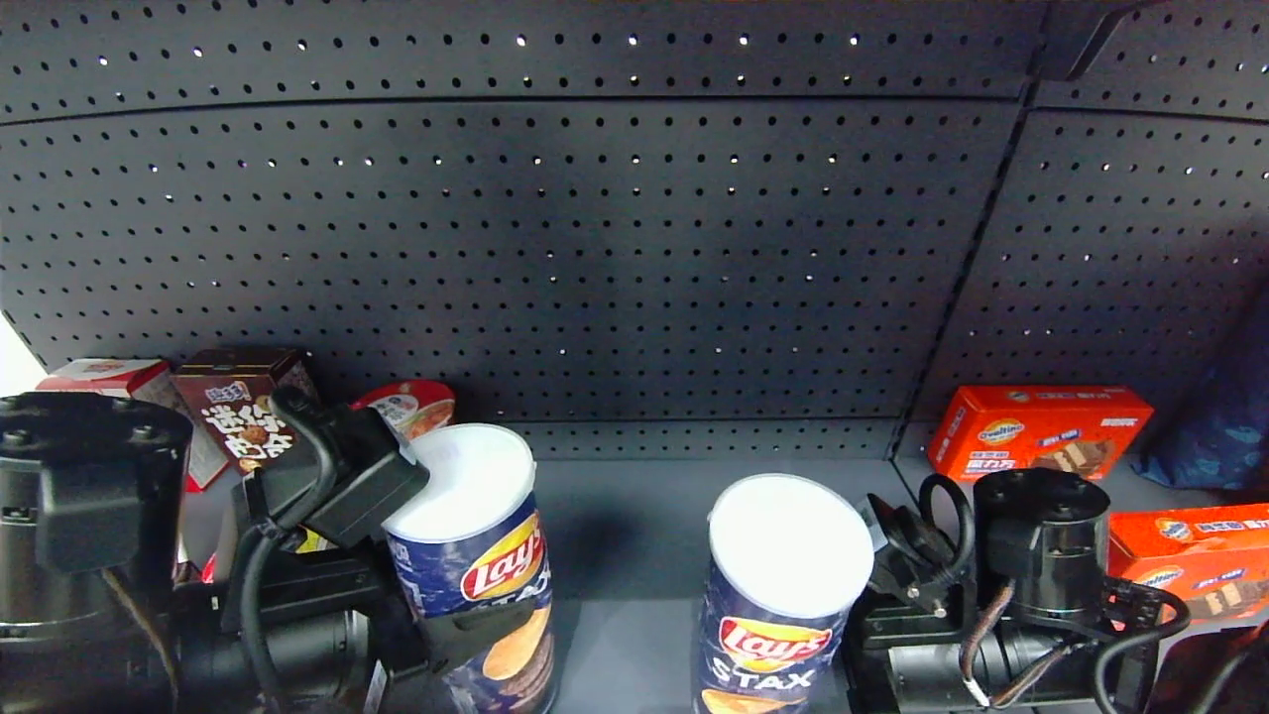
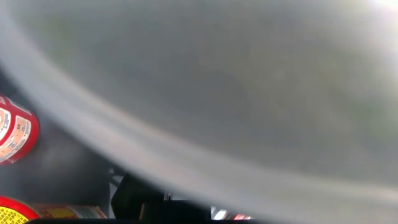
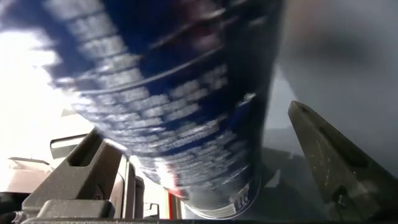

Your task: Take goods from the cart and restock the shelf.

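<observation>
A dark perforated back panel (image 1: 595,248) rises behind the grey shelf (image 1: 625,516). On the robot's left, the left chip can (image 1: 476,535) is pinched in the left gripper (image 1: 451,615), one finger (image 1: 481,625) wrapped across its label. To the right, the right chip can (image 1: 783,585) sits between the spread fingers of the right gripper (image 3: 205,168), one finger (image 3: 323,155) clear of its wall. Two orange boxes (image 1: 1041,431) (image 1: 1190,555) lie at the right end, and a brown box (image 1: 243,407), a red-and-white box (image 1: 99,377) and a red-lidded cup (image 1: 406,405) stand behind the left arm.
</observation>
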